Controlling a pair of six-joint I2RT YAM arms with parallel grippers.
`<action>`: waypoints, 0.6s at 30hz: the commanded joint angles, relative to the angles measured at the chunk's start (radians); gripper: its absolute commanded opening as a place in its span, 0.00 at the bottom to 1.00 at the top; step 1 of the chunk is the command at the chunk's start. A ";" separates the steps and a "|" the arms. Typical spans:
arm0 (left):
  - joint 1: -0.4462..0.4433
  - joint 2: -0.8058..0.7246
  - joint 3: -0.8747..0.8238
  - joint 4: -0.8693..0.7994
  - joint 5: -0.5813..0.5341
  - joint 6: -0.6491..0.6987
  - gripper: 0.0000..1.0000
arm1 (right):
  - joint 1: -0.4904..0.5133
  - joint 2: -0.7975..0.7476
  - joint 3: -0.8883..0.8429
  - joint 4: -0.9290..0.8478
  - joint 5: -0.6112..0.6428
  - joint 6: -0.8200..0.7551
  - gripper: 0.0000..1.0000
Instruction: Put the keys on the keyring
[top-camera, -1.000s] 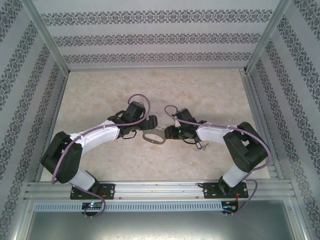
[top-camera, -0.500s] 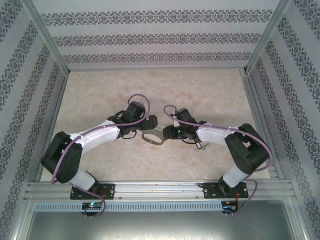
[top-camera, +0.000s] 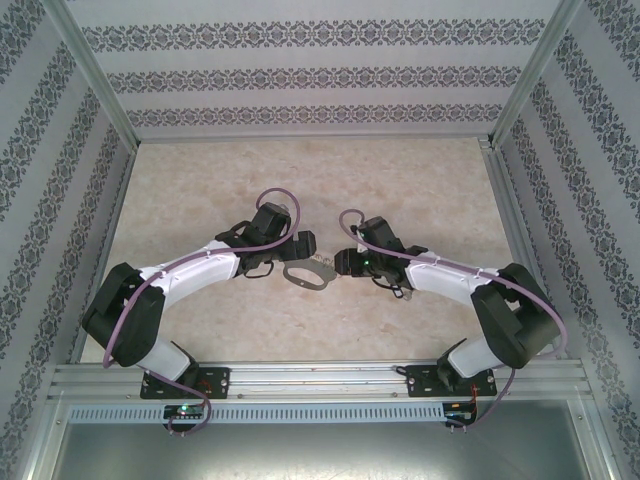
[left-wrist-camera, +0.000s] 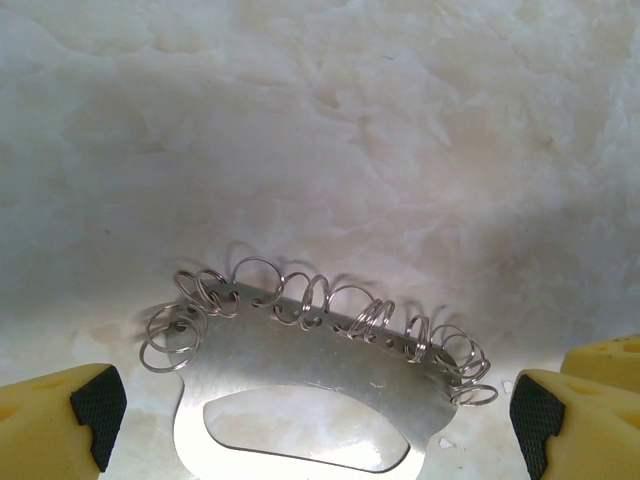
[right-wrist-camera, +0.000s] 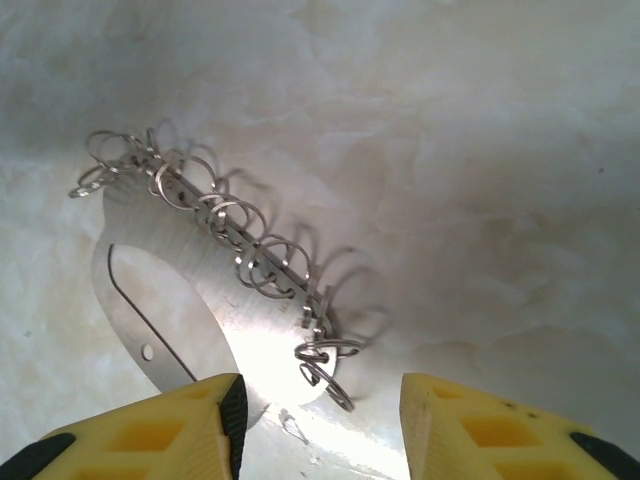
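**Q.** How are the arms posed?

**A.** The left arm (top-camera: 190, 270) and the right arm (top-camera: 450, 280) rise from the near edge of the worktop (top-camera: 300, 170). Both bend inward, so the two wrists face each other over the middle. Both hands are held low, close to the surface.

**Q.** Where is the keyring?

**A.** The keyring (top-camera: 308, 272) lies flat between the two hands, near the middle of the worktop and slightly toward the near edge. It is a silver plate with an oval cut-out. A row of small wire rings (left-wrist-camera: 300, 295) is threaded along one edge.

**Q.** What is the state of each hand?

**A.** The left hand (left-wrist-camera: 312, 405) is released and spread wide. Its black pads (left-wrist-camera: 95, 400) stand on either side of the plate, clear of it. The right hand (right-wrist-camera: 320, 400) is partly spread and grasps nothing. The plate's end and its last wire ring lie in the gap. One yellow finger (right-wrist-camera: 150, 435) overlaps the plate's edge, and contact there cannot be judged.
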 joint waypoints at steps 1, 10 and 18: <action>0.009 0.013 0.014 0.009 0.019 0.004 1.00 | -0.006 0.021 -0.014 -0.010 -0.010 -0.009 0.42; 0.009 0.018 0.017 0.010 0.029 0.001 1.00 | 0.009 0.120 0.000 0.035 -0.051 -0.014 0.32; 0.009 0.026 0.018 0.015 0.033 -0.001 1.00 | 0.013 0.122 0.006 0.041 -0.065 -0.021 0.32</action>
